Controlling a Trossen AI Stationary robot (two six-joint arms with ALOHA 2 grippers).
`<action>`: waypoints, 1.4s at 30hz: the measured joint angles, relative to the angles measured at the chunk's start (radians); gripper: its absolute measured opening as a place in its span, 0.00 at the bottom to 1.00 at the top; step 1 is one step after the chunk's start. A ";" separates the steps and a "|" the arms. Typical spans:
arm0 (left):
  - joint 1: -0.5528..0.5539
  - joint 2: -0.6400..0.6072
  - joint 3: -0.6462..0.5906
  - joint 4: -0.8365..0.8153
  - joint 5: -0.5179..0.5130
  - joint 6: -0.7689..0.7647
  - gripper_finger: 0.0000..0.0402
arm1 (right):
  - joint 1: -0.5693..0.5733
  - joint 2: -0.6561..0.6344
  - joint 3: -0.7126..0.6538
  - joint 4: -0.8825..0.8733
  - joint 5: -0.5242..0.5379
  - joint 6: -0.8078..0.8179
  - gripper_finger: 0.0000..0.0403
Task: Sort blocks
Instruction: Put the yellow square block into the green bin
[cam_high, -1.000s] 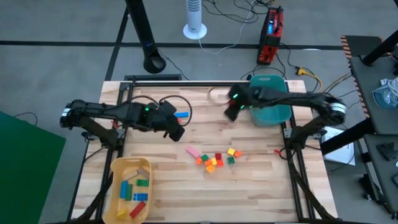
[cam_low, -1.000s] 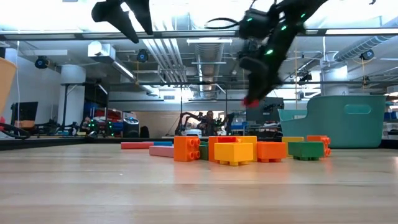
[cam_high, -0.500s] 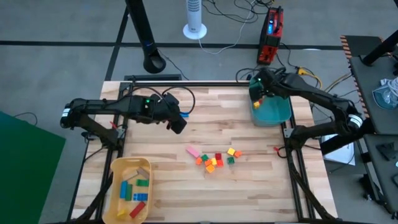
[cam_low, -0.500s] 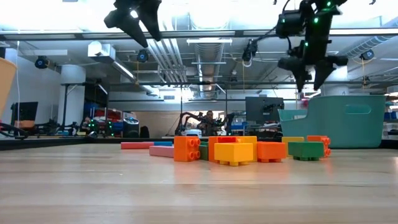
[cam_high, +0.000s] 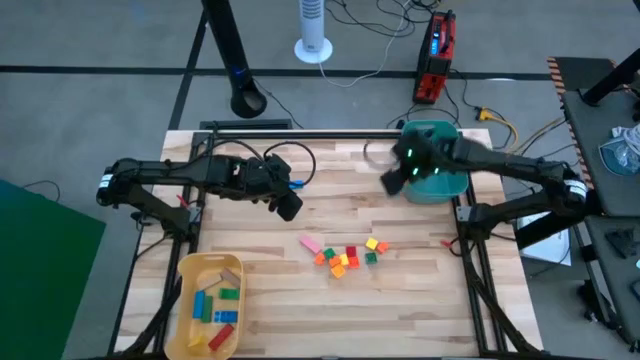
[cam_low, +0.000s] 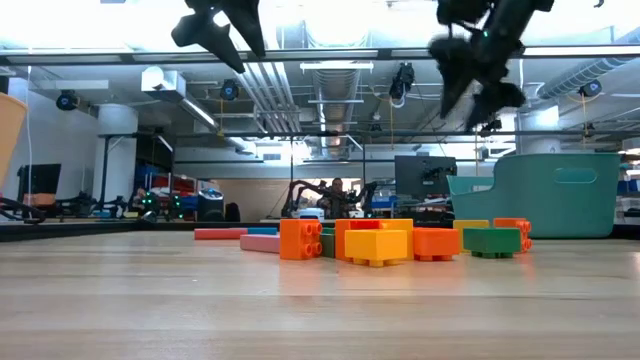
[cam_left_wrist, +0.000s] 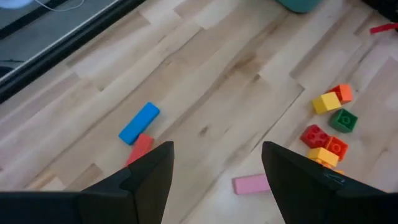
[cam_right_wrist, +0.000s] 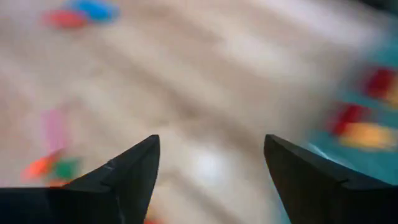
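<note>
The left gripper hangs above the worktop with its jaws spread and empty; the left wrist view shows both dark fingers apart over bare wood. The right gripper hovers beside the teal bin, its jaws also wide apart with nothing between them, as the right wrist view shows.

The loose blocks lie in a small cluster on the worktop, ahead of the left jaws and well apart from the right jaws. In the high view that cluster counts roughly as one pink bar, two yellow, at least four orange, two red and one or two green pieces; they sit too close together for a firm count. The left wrist view alone separates them clearly, and it also shows a blue bar touching a red block just beyond the left jaws, of which the arm covers only the red one in the high view.

The low view lines the cluster up edge-on: an orange block, a yellow block and a green block in front.

Only the high view shows the inside of the yellow tray, which holds about six blocks in blue, green, red and yellow. The blurred right wrist view alone shows red and yellow pieces inside the bin.
</note>
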 joint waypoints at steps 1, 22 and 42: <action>-0.001 0.000 0.000 0.003 0.000 0.000 0.57 | 0.056 0.002 -0.012 0.046 -0.016 -0.003 0.66; -0.079 -0.003 0.000 0.011 0.040 0.133 0.57 | 0.542 0.442 0.037 0.099 -0.046 0.217 0.70; -0.108 -0.003 0.000 0.011 0.021 0.183 0.57 | 0.500 0.669 0.099 0.048 -0.038 0.157 0.51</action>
